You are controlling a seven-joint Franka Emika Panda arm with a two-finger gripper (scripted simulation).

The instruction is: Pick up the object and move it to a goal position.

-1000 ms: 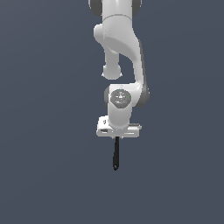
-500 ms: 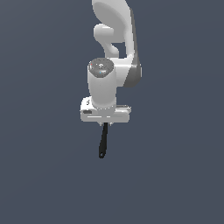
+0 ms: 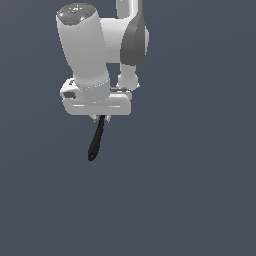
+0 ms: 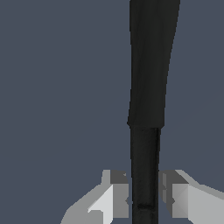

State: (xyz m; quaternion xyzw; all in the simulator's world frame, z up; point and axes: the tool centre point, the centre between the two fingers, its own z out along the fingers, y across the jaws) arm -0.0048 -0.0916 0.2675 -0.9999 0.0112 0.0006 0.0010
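Behind and around everything spreads one flat slate-grey field, filling both views from edge to edge with no seam, edge or shadow on it; whether it is a bench top, a floor or a wall I cannot tell.

My white arm fills the upper left and upper middle of the exterior view, with its broad pale hand bar across the frame just above centre. Below that bar hangs the slim black utensil, running down and slightly toward the exterior view's left, its lower end a little thicker and rounded. Nothing touches that lower end; only grey lies around it.

From outside, my jaws are almost hidden under the hand bar, so their grip cannot be read there. The wrist view settles it: my jaws show as two pale grey fingers low in the frame, one on each side of the utensil's narrow black shaft, pinching it between them. Beyond the fingers the shaft widens at a step into a broader black part that runs out of the frame's upper edge. The exterior view alone shows the utensil's full hanging length and its free end.
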